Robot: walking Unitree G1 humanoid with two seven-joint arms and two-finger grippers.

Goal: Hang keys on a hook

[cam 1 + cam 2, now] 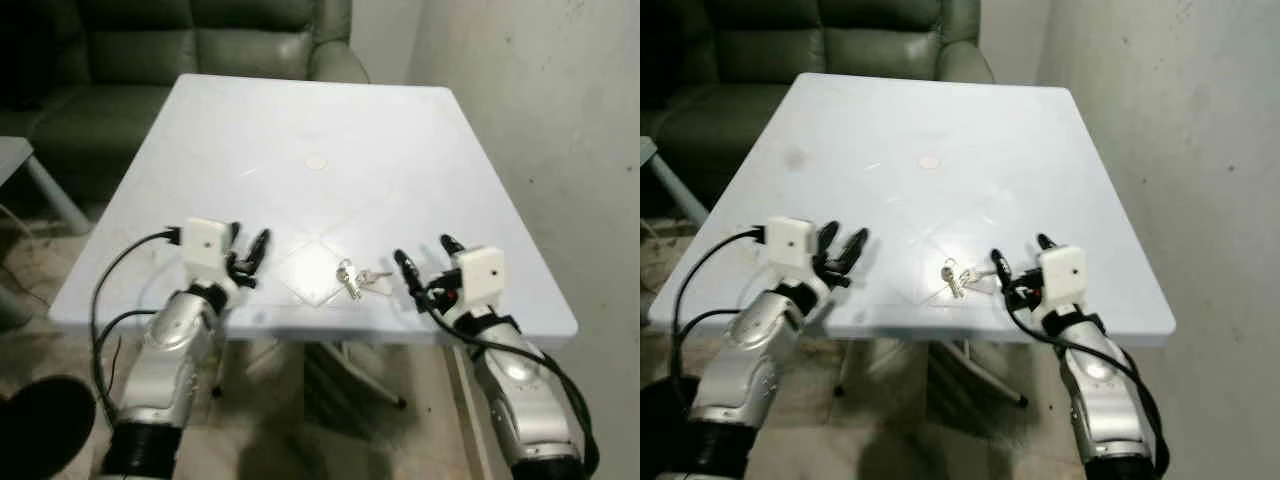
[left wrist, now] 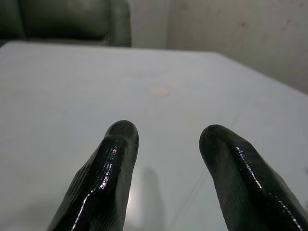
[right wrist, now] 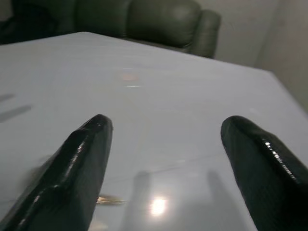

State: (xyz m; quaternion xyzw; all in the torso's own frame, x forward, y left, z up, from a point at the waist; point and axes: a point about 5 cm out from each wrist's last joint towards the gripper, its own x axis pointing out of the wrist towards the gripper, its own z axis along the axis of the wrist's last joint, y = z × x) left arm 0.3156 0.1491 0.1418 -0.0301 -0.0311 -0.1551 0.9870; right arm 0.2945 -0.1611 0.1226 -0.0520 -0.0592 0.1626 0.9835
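**Keys still on the counter, pickup not begun**

Bunch of keys (image 1: 352, 278) lying flat near the front edge of the pale counter (image 1: 300, 120), between the two hands and touching neither. Right hand (image 1: 424, 262) just beside the keys, fingers spread apart, holding nothing. Left hand (image 1: 247, 251) farther off on the other side, fingers likewise parted and empty. Dark green sofa (image 1: 200, 40) beyond the far edge of the counter; bare wall (image 1: 540, 120) on the right. No hook to be made out.

Judged step: the approach before the first grasp. Next move likely calls for shifting the right hand over the keys, lowering the fingers to straddle the bunch, then closing. Flat metal on a smooth top may slide away, so a low, careful pinch advised.
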